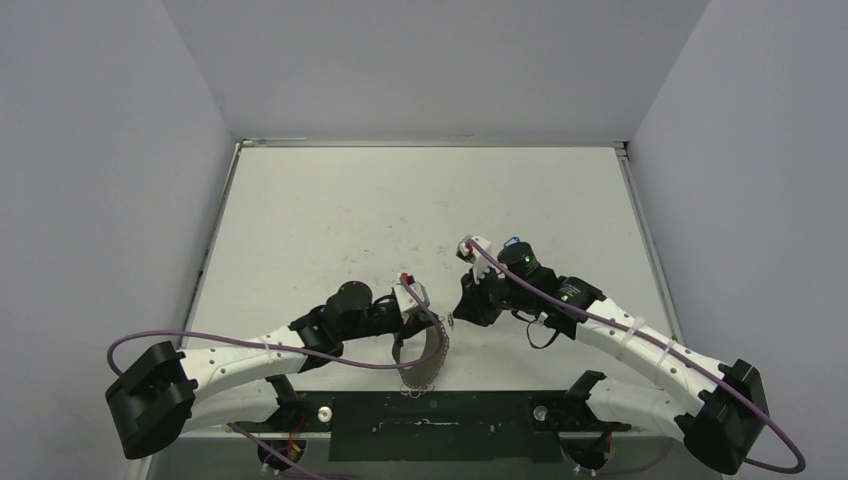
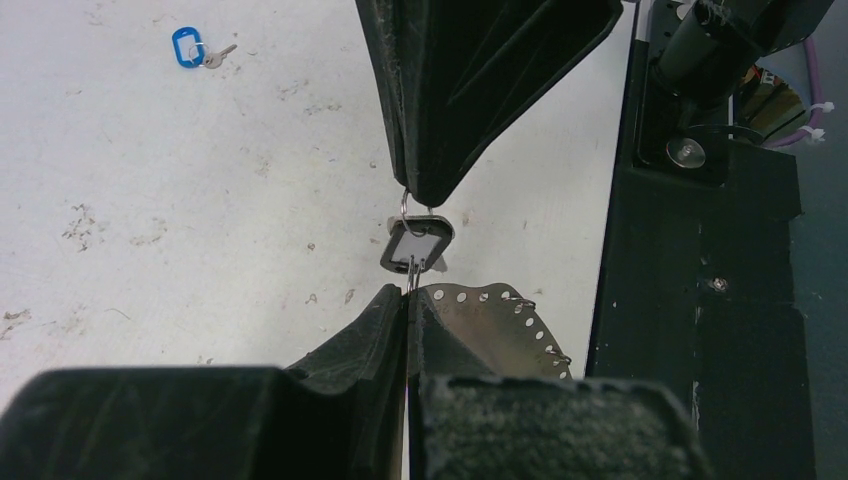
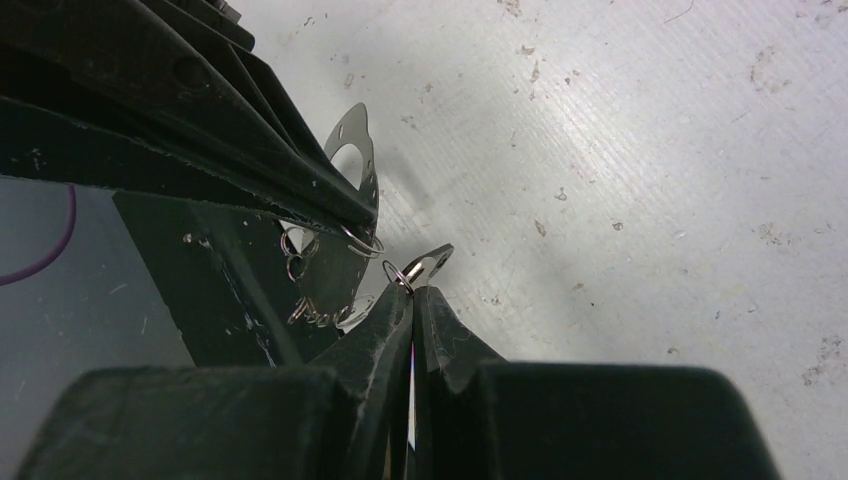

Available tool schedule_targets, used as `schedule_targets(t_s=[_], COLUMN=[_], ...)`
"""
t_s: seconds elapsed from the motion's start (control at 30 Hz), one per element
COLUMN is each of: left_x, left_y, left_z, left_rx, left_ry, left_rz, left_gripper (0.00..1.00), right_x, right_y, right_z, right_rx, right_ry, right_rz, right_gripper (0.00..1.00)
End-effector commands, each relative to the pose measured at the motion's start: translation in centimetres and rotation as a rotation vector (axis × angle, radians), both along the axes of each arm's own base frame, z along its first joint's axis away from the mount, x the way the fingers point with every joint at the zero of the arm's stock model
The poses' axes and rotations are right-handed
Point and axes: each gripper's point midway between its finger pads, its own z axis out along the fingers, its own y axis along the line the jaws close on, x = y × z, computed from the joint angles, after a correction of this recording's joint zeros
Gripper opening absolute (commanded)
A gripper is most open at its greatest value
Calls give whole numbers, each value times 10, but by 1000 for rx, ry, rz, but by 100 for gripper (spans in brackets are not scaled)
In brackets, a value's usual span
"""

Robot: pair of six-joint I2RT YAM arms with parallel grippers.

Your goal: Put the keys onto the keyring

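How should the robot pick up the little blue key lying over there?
I'd take the blue key by its blue head, coming straight down from above. It lies flat on the table, by itself, and the head is its widest part; the metal blade looks too thin to pinch.

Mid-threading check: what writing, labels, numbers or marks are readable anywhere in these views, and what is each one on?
No readable text in any view.
The dark-headed key: the pale insert in its head looks blank.
The blue-headed key: too small to tell whether it carries any marking.
The keyring: only punched holes and wire loops, no lettering visible.
The table: scuffs and specks only.
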Motion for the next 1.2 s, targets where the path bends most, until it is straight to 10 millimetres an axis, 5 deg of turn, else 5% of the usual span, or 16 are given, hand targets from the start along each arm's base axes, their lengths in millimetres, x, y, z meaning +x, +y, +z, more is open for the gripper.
schedule_targets(t_s=[0.0, 0.6, 1.17], left_x=[6, 3, 3], left_y=[-10, -9, -9], left_z=[35, 36, 38], left_rx=[-88, -80, -82], left_ry=[-56, -51, -56], left_rz=[7, -4, -1], left_gripper=[0, 0, 0], right_x=[6, -2, 7], right_y=[8, 25, 12], right_z=[18, 25, 7], right_rx=[21, 23, -82], right_ry=[-69, -95, -107], right_rz=[29, 79, 28], right_gripper=[0, 0, 0])
